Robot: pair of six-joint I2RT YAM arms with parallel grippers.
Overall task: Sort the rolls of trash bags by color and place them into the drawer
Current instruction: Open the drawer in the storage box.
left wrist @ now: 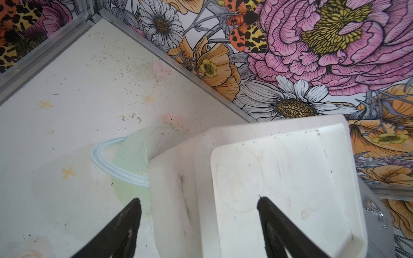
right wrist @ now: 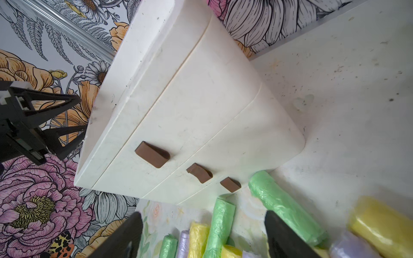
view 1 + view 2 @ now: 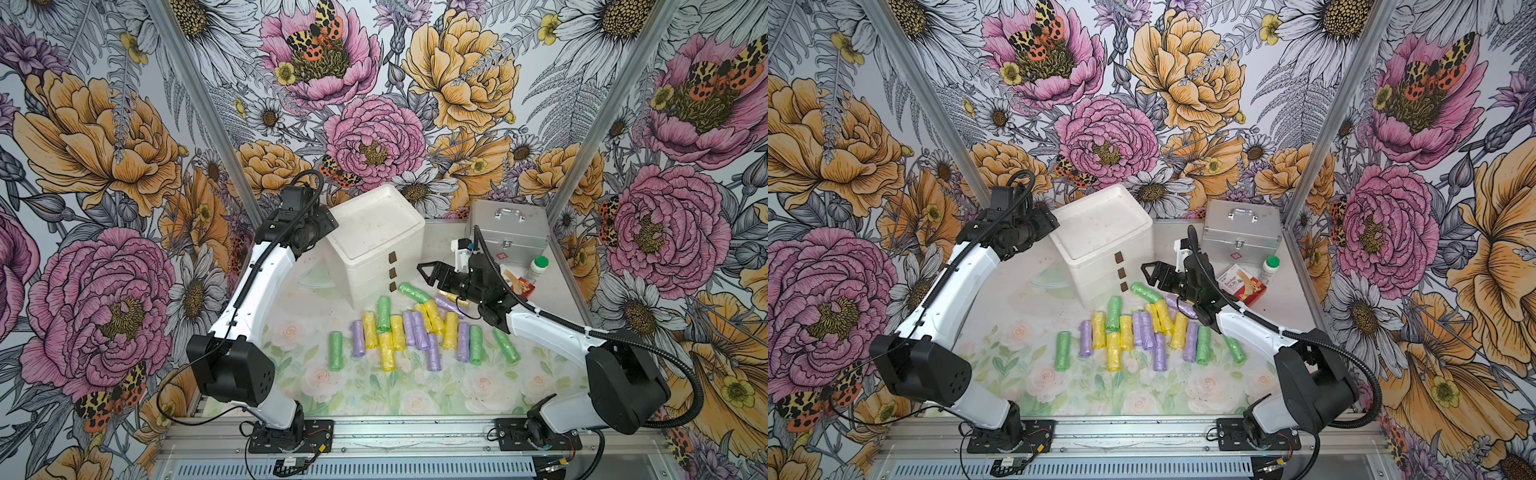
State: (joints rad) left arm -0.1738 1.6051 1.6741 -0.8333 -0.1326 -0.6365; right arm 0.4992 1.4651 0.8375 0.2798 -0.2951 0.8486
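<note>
The drawer (image 3: 374, 232) is a white chest with three brown pull tabs (image 2: 153, 154), and all its drawers are pushed in. Several rolls of trash bags (image 3: 415, 328), purple, yellow and green, lie scattered on the table in front of it. My left gripper (image 1: 199, 201) is open and straddles the chest's upper left edge (image 3: 1054, 226). One finger is over the top and the other beside the side wall. My right gripper (image 3: 426, 272) hovers open in front of the tabs, above a green roll (image 2: 220, 223), holding nothing. Another green roll (image 2: 283, 207) lies by the lowest tab.
A silver metal case (image 3: 507, 232) stands at the back right. In front of it are a white green-capped bottle (image 3: 537, 268) and a small red-and-white box (image 3: 1241, 284). Floral walls close in behind and at both sides. A metal rail (image 3: 374, 432) runs along the front.
</note>
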